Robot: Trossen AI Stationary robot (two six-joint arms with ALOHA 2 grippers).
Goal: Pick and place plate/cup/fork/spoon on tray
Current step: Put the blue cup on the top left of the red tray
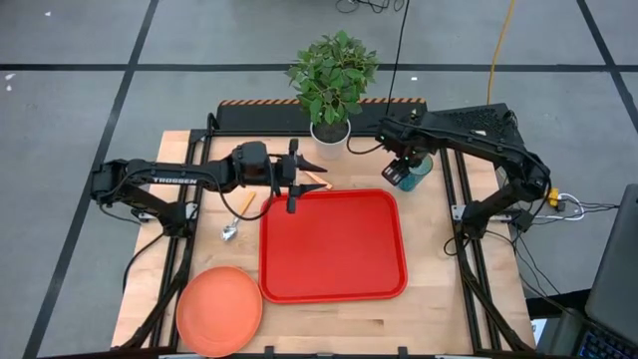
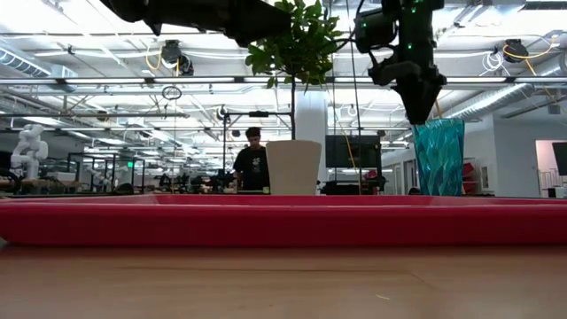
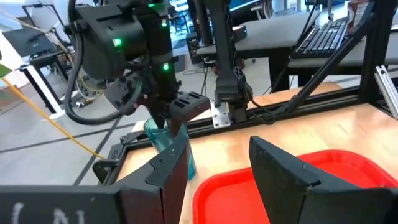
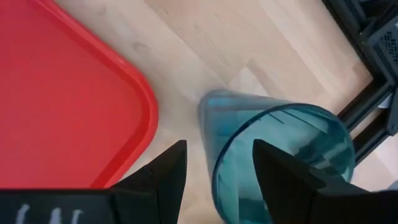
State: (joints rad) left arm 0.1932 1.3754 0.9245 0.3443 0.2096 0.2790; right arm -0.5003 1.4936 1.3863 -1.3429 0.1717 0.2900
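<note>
One tray, one plate, one cup, one spoon, one fork partly hidden under left gripper. One potted plant. Two arms, two grippers; right gripper at cup.

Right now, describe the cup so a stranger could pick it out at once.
Find the big red tray in the middle of the table. Just off its far right corner, under the right gripper, stands the cup. It is a small teal see-through tumbler, unlike the white plant pot nearby.

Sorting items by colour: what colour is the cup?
Translucent teal-blue cup; the right wrist view shows it best.
</note>
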